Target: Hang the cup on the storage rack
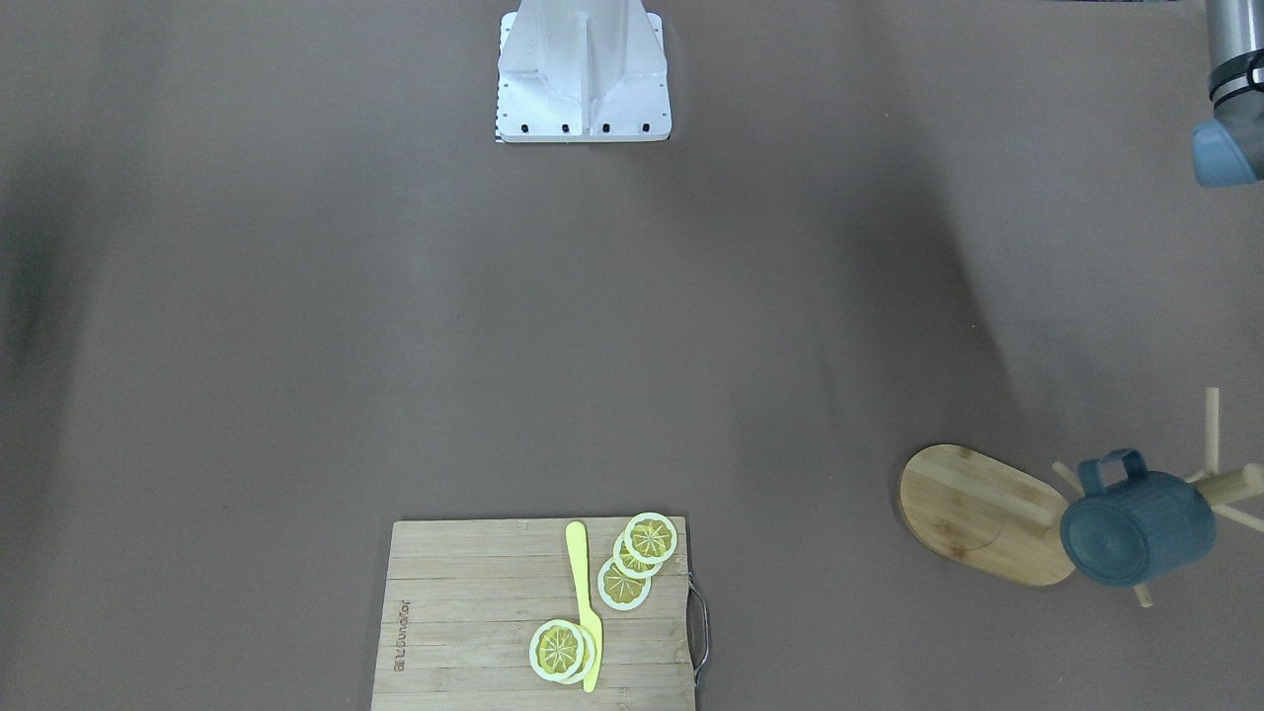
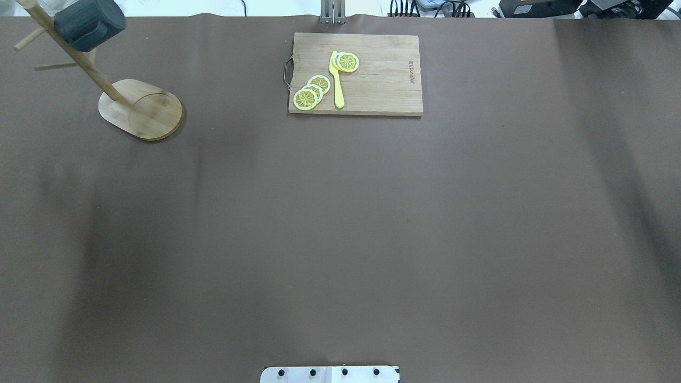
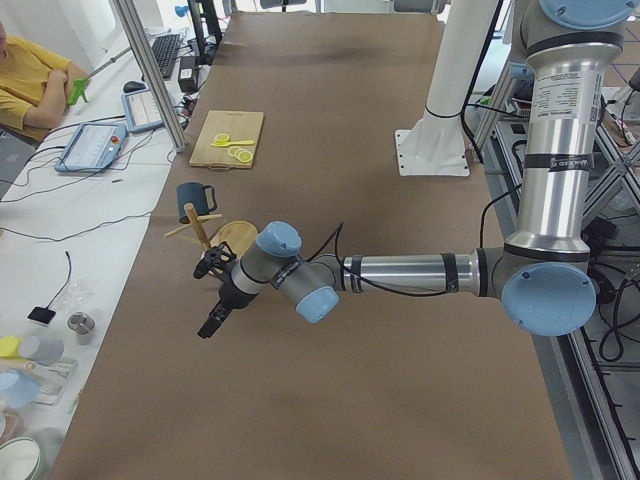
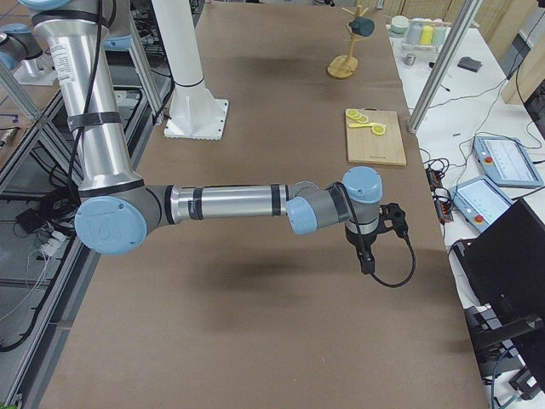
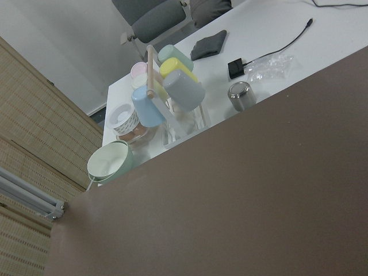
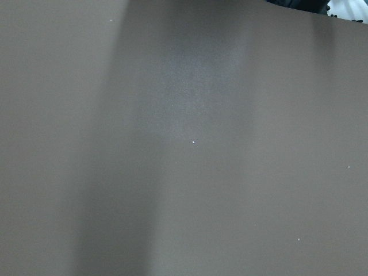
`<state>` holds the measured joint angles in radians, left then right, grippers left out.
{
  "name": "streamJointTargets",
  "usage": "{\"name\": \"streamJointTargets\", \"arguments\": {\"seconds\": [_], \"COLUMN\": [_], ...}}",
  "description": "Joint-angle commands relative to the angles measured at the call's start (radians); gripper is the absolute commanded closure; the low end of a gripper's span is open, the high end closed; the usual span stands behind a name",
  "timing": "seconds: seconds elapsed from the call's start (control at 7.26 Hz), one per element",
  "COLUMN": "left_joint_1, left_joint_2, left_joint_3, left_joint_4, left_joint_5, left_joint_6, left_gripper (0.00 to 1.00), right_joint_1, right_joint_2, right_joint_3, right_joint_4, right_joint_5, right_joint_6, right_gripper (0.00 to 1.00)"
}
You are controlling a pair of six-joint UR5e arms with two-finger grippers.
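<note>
since the left hand (image 3: pixel 209 328) shows only in the left side view, a dark, slim shape at the end of the near arm, i cannot tell whether it is open or closed; it hangs above the brown surface (image 2: pixel 340 213) with nothing seen in it, near the rack (image 3: pixel 199 228) but apart from it. the right hand (image 4: pixel 367 262) shows only in the right side view, and i cannot tell its opening either; it hangs over the surface near the edge, well apart from the rack and short of the board (image 4: pixel 375 136).

the cup (image 1: pixel 1136 528) is up on the rack, off the surface, lying on its side against the pole with its handle uppermost; which peg bears it i cannot tell. the overhead view puts it at the far left corner, above the oval base.

the front view shows lemon slices (image 1: pixel 625 581) and a yellow knife (image 1: pixel 585 602) on the board. the left wrist view shows pastel mugs (image 5: pixel 167 86) on a white bench beyond the edge; the right wrist view shows mostly bare surface.
</note>
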<state>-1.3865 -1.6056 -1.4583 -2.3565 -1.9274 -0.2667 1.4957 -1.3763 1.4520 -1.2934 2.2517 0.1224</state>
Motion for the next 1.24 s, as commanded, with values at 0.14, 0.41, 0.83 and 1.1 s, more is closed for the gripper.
{"name": "streamJointTargets", "arguments": {"seconds": [0.14,0.41,0.83,1.1], "left_joint_1": [-0.14,-0.134,-0.121,-0.111], "left_joint_2": [-0.074,-0.068,-0.008,0.061], "left_joint_3": [-0.069,-0.181,-0.2,-0.236], "left_joint_4": [0.437,0.725,0.718,0.698], "left_joint_5": [-0.511,-0.506,-0.447,-0.404], "left_joint_6": [-0.014,0.003,0.068,0.136], "left_gripper": [0.02,0.02,0.02,0.02], "right_joint_1": [-0.002,-0.009,0.029,0.067], "right_joint_2": [0.003,0.016,0.078,0.077], "right_joint_3": [-0.025,-0.073,-0.062,-0.047], "right_joint_4": [-0.013,-0.052,-0.284,-0.303], "right_joint_5": [-0.006,0.003,0.041,0.1], "right_joint_6": [-0.01,-0.012,-0.123,-0.142], "right_gripper": [0.01,0.01,0.01,0.01]}}
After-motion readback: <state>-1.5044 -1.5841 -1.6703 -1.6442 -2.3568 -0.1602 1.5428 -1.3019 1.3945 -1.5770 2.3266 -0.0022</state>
